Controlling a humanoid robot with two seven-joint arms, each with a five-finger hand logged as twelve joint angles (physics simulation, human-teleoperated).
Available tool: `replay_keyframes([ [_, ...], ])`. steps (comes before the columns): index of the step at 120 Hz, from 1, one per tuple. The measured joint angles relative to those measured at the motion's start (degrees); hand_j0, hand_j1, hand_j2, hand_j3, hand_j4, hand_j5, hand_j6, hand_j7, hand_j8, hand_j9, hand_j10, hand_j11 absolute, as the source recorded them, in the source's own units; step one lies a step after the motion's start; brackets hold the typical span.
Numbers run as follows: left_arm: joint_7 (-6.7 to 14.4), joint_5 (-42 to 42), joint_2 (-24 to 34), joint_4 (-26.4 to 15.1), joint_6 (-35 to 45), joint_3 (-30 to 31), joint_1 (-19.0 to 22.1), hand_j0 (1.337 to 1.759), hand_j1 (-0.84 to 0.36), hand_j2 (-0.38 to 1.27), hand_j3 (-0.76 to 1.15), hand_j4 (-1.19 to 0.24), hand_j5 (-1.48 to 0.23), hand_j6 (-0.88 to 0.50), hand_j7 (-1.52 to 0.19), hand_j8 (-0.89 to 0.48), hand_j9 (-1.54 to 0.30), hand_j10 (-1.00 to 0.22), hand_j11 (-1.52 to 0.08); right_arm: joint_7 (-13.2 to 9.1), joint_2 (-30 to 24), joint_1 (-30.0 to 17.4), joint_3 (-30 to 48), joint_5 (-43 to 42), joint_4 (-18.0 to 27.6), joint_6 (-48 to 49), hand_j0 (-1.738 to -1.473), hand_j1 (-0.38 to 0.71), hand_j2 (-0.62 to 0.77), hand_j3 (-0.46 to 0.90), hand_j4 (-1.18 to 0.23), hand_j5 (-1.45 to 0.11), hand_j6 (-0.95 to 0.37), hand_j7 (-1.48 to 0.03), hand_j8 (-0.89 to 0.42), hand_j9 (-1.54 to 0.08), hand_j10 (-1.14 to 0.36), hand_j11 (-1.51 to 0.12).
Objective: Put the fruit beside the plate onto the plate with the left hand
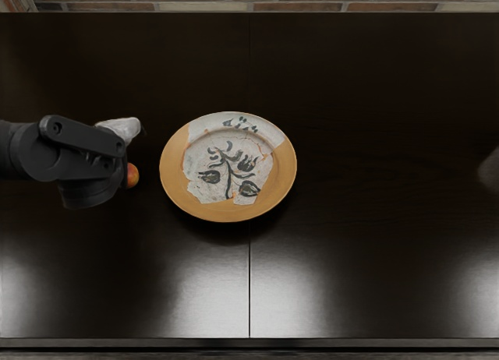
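Orange and round, the fruit [132,175] is seen in the head view as a small sliver on the dark table [359,259], just beside the left rim of the plate [285,173] and not yet on it. It is largely covered by the left hand [109,156], whose dark arm is seen entering from the picture's left edge. The fruit lies at the hand's plate-ward side, touching it or all but touching it, and no long axis can be made out on so round a thing. Whether the hand is spread, pressed together or closed about the fruit cannot be told, since the contact is hidden by the bulky wrist. The plate, orange-rimmed with a white, dark-flowered centre, is set directly to the right of the fruit, so the coming move is judged to be a short carry rightward over the rim. Nothing is placed between fruit and plate. The left hand is by far the nearer. At the right edge only a pale blur is shown, perhaps the right hand [490,170], well apart from both and too faint to be read.
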Motion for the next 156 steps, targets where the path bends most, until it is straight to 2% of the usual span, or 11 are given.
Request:
replay_keyframes([
  [70, -0.11, -0.34, -2.30, -0.05, 4.50, 1.85, 2.86, 1.657, -0.10, 0.06, 0.00, -0.37, -0.49, -0.38, -0.49, -0.38, -0.49, -0.38, -0.49, -0.01, 0.00, 0.00, 0.00, -0.01, 0.01, 0.00, -1.658, -0.31, -0.01, 0.00, -0.03, -0.04, -0.03, -0.04, -0.03, -0.04, -0.03, -0.04],
  [85, -0.16, -0.61, -2.35, -0.05, 5.28, 2.11, 3.28, 1.658, -0.13, 0.11, 0.00, -0.41, -0.53, -0.41, -0.53, -0.41, -0.53, -0.41, -0.53, -0.02, 0.00, 0.00, 0.00, -0.01, 0.01, 0.00, -1.658, -0.31, -0.01, 0.00, -0.03, -0.04, -0.03, -0.04, -0.03, -0.04, -0.03, -0.04],
  [108, -0.27, -0.70, -2.62, 0.01, 6.08, 2.59, 3.79, 1.657, -0.25, 0.12, 0.00, -0.51, -0.67, -0.51, -0.66, -0.51, -0.66, -0.51, -0.66, -0.03, 0.00, 0.00, 0.00, -0.01, 0.00, 0.00, -1.658, -0.31, -0.01, 0.00, -0.03, -0.04, -0.03, -0.04, -0.03, -0.04, -0.03, -0.04],
  [115, -0.30, -0.62, -2.70, 0.08, 6.18, 2.66, 3.98, 1.657, -0.27, 0.13, 0.00, -0.54, -0.70, -0.49, -0.71, -0.51, -0.71, -0.54, -0.71, -0.03, 0.00, 0.00, 0.00, -0.01, 0.00, 0.00, -1.658, -0.31, -0.01, 0.00, -0.03, -0.04, -0.03, -0.04, -0.03, -0.04, -0.03, -0.04],
  [147, -0.34, -0.54, -2.70, 0.41, 6.24, 2.76, 4.22, 1.654, -0.31, 0.46, 0.00, -0.70, -0.94, -0.50, -0.96, -0.52, -0.97, -0.72, -0.97, -0.02, 0.00, 0.00, 0.00, 0.01, 0.02, 0.00, -1.658, -0.31, -0.01, 0.00, -0.03, -0.04, -0.03, -0.04, -0.03, -0.04, -0.03, -0.04],
  [156, -0.25, -0.24, -2.87, 0.82, 6.23, 2.76, 4.59, 1.651, -0.27, 0.30, 0.11, -0.68, -1.00, -0.47, -1.03, -0.49, -1.04, -0.76, -1.04, -0.01, 0.00, 0.00, 0.00, 0.02, 0.00, 0.00, -1.658, -0.31, -0.01, 0.00, -0.03, -0.04, -0.03, -0.04, -0.03, -0.04, -0.03, -0.04],
])
